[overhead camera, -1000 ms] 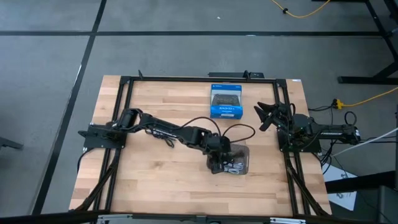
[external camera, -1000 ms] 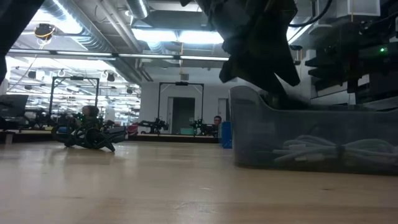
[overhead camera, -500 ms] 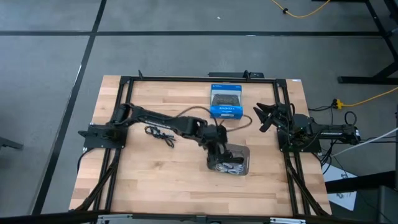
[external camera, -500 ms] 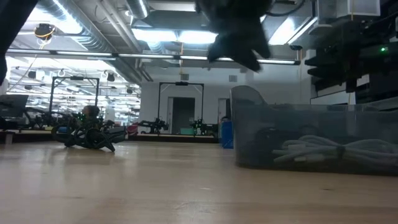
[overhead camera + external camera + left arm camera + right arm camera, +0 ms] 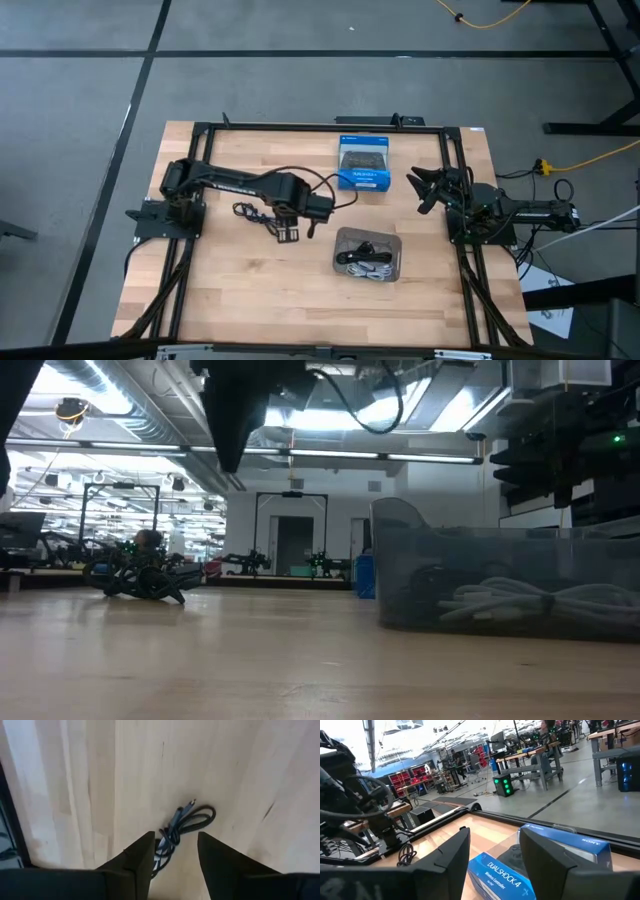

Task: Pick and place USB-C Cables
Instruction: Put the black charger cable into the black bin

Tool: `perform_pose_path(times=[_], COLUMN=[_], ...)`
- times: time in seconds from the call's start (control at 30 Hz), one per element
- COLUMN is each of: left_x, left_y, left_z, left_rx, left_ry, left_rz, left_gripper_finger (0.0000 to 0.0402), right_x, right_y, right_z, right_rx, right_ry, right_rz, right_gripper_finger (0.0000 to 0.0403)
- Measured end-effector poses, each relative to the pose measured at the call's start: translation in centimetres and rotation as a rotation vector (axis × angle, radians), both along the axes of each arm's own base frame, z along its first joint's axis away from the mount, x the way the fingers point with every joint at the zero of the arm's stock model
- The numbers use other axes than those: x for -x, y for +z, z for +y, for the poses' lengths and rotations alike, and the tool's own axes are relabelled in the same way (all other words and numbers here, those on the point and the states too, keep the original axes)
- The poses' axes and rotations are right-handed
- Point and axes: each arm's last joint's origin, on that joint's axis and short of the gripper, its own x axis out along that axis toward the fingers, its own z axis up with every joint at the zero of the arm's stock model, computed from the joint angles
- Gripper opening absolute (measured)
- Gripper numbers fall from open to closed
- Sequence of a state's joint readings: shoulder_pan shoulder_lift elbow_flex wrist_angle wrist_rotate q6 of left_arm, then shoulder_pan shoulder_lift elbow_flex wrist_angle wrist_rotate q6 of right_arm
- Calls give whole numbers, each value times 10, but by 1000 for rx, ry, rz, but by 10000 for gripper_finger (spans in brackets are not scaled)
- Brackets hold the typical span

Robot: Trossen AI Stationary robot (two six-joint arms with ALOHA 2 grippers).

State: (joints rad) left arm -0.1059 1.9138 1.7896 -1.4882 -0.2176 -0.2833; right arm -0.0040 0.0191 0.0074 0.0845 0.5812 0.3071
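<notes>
Fingers of the left gripper (image 5: 287, 233) are hanging parted and empty over a black cable (image 5: 182, 824) left of centre; other cables are lying in the grey tray (image 5: 345, 240), lower centre. Right gripper (image 5: 422, 187) is waiting open, right edge.

A pale wooden tabletop (image 5: 230, 280) fills the middle of the high view. Three things lie directly on it — a blue box (image 5: 363, 163) at upper centre, a grey tray (image 5: 368, 254) holding bundled cables at lower centre-right, and a loose black cable (image 5: 258, 215) left of centre.
</notes>
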Motion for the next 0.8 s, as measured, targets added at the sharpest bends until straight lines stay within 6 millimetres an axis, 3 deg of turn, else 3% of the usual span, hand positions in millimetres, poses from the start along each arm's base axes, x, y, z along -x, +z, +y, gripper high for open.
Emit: perform_pose_path(times=[0.13, 0.37, 0.6, 0.8], left_x=[3, 26, 81, 139], left_y=[-10, -50, -46, -34], left_z=[-4, -6, 0, 12], left_rx=[6, 148, 122, 38], left_ry=[-48, -40, 82, 203], left_rz=[51, 245, 270, 63], left_gripper_finger=[140, 139, 139, 139], right_x=[0, 0, 0, 0], right_y=[0, 0, 0, 0], right_z=[0, 0, 0, 0], right_rx=[1, 2, -2, -3], right_ry=[0, 7, 8, 8], right_rz=[1, 1, -1, -2], right_gripper_finger=[177, 177, 177, 177])
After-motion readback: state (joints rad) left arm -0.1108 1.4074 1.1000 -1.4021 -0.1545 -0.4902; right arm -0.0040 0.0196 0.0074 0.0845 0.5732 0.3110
